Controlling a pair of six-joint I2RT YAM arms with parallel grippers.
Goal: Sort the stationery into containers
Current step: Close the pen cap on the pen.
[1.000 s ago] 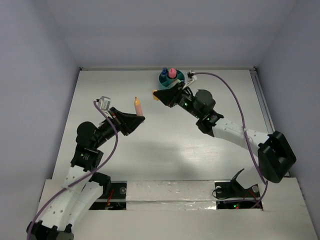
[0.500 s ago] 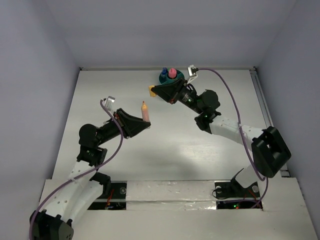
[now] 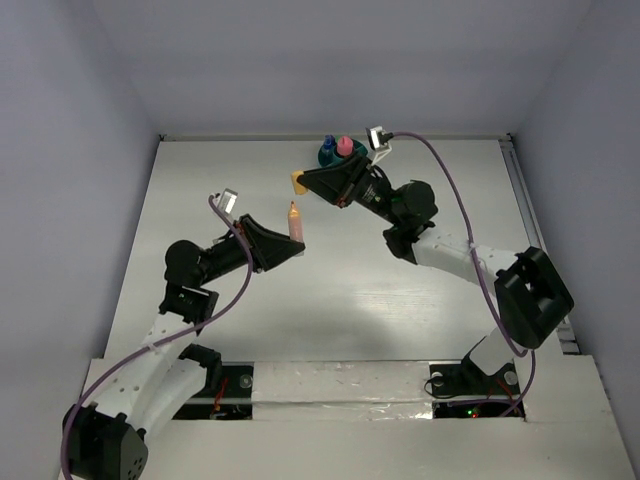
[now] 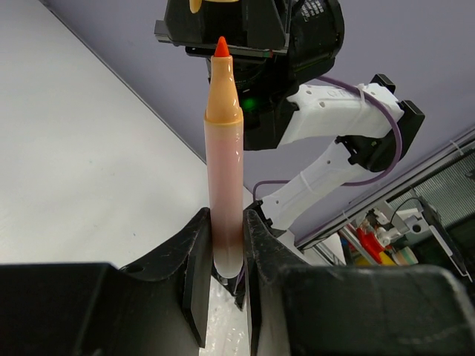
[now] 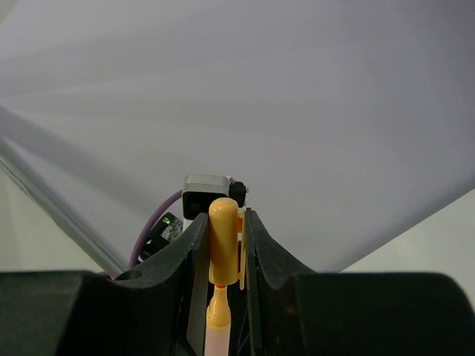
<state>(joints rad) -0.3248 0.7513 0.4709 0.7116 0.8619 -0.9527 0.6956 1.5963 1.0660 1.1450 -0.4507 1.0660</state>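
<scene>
My left gripper [image 3: 285,250] is shut on the lower end of an uncapped orange marker [image 3: 295,221], which stands upright with its red tip up; in the left wrist view the marker [image 4: 224,156] rises between the fingers. My right gripper [image 3: 312,181] is shut on the marker's orange cap [image 3: 298,182], held just above and beyond the tip. In the right wrist view the cap [image 5: 223,241] sits between the fingers with the marker tip [image 5: 218,315] right at its opening. The teal cup [image 3: 329,154] stands at the back with a blue-capped [image 3: 328,142] and a pink-capped item [image 3: 345,146] in it.
Both arms meet over the middle-back of the white table [image 3: 400,300]. Grey walls enclose the table on the left, back and right. A rail [image 3: 525,200] runs along the table's right edge.
My left gripper has carried the marker right and slightly toward the front. My right gripper has moved the cap left, toward the marker's tip.
</scene>
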